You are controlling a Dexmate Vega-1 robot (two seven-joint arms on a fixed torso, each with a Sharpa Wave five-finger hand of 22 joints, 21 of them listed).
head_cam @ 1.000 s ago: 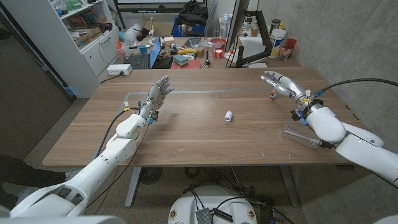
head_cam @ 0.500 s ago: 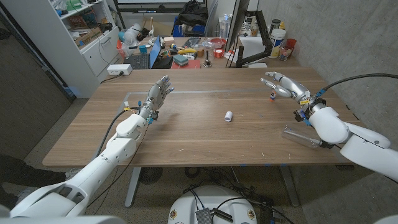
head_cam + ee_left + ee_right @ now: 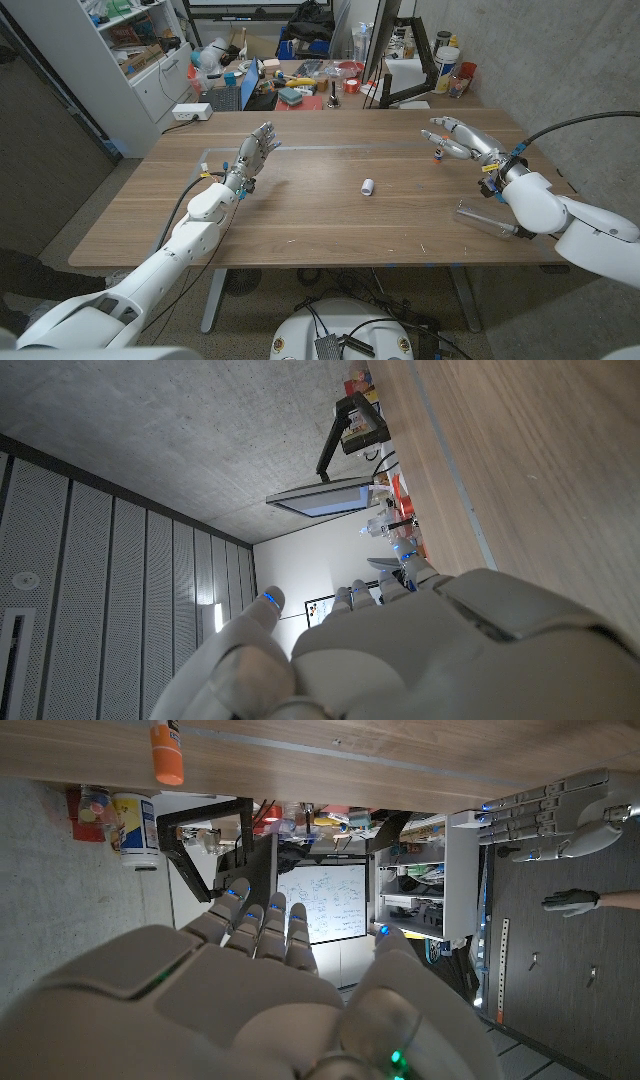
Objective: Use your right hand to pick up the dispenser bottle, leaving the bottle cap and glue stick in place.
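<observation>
The dispenser bottle (image 3: pixel 484 219), clear and lying on its side, rests near the table's front right, just beside my right forearm. A small white bottle cap (image 3: pixel 367 186) sits mid-table. The orange glue stick (image 3: pixel 437 155) (image 3: pixel 166 750) stands at the far right, close under the fingers of my right hand (image 3: pixel 461 138) (image 3: pixel 250 990). That hand hovers open above the table, fingers stretched out, holding nothing, farther back than the bottle. My left hand (image 3: pixel 256 150) (image 3: pixel 400 650) is raised over the left side of the table with its fingers apart and empty.
The wooden table (image 3: pixel 300 215) carries a tape line across its far part. Behind it are a cluttered bench, shelves (image 3: pixel 140 50) at the left and a black monitor arm (image 3: pixel 400 70). The table's right edge lies close to my right arm.
My right hand and forearm have drifted a little to the right and its fingers have stayed stretched out. The left arm, cap, glue stick and bottle have stayed put.
</observation>
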